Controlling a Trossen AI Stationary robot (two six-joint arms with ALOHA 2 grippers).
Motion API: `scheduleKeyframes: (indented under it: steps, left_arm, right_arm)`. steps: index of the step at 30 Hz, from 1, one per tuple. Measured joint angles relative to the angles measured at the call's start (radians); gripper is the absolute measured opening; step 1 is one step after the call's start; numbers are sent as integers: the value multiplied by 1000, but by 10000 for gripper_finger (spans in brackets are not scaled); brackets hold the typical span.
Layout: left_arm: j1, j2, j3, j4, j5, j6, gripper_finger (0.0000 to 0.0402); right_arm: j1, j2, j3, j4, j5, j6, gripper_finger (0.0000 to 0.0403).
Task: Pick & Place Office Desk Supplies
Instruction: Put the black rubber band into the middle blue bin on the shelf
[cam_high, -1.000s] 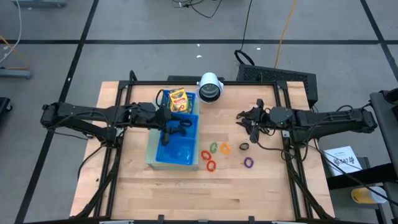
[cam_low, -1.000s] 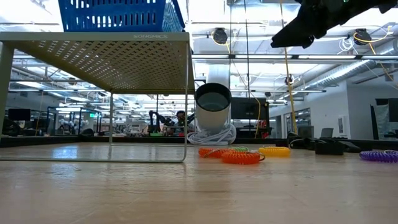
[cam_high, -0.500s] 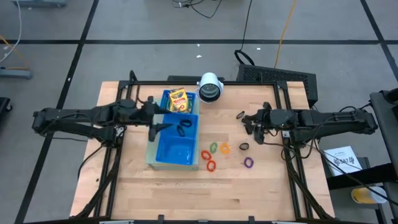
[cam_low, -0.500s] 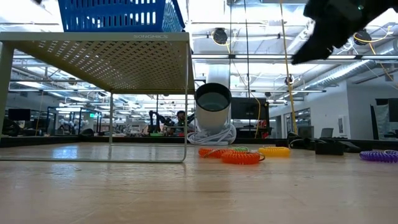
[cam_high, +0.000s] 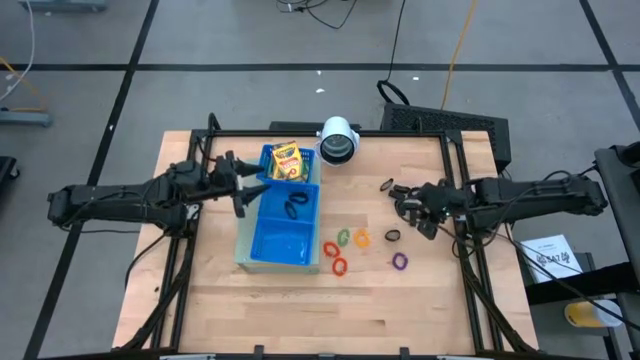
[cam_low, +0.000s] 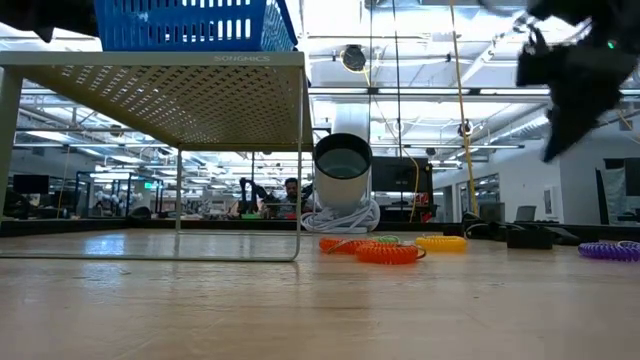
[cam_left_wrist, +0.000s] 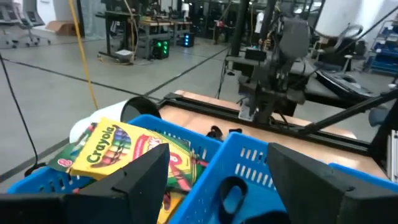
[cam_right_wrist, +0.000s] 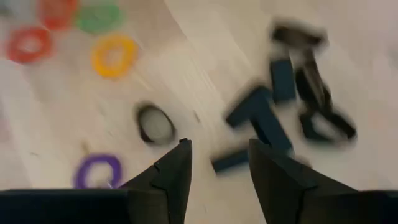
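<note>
Fingers of the left gripper (cam_high: 238, 183) spread wide beside the blue plastic tray (cam_high: 262, 248); right gripper (cam_high: 413, 212) fingers narrowly parted, empty, above small black clips (cam_right_wrist: 292, 99).

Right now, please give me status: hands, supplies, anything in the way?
Left hand open, empty, beside blue tray. Right hand open, empty, above black clips. Crayon box in tray; rings on table. Path clear.

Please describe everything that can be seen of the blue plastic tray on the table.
The blue tray is a long plastic bin with slotted walls, divided into three compartments. It stands on a raised metal stand on the wooden table's left half, beside the white cylinder. The far compartment holds the yellow-and-green crayon boxes, the middle one two black clips, and the near one looks empty. The left gripper hovers open at its left edge, apparently not touching it.
</note>
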Motion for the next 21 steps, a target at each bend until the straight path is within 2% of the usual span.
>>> scheduleKeyframes:
  steps: [8,12,16,21]
  left_arm:
    - [0,0,0,3,-18,6,274]
    - [0,0,0,3,-19,13,274]
    - [0,0,0,3,-19,12,274]
    - [0,0,0,3,-19,23,273]
  right_arm:
    - [0,1,-147,-2,-2,116,129]
    - [0,1,-161,72,60,234,121]
    - [0,1,-185,69,129,276,109]
    - [-2,1,-277,75,130,381,93]
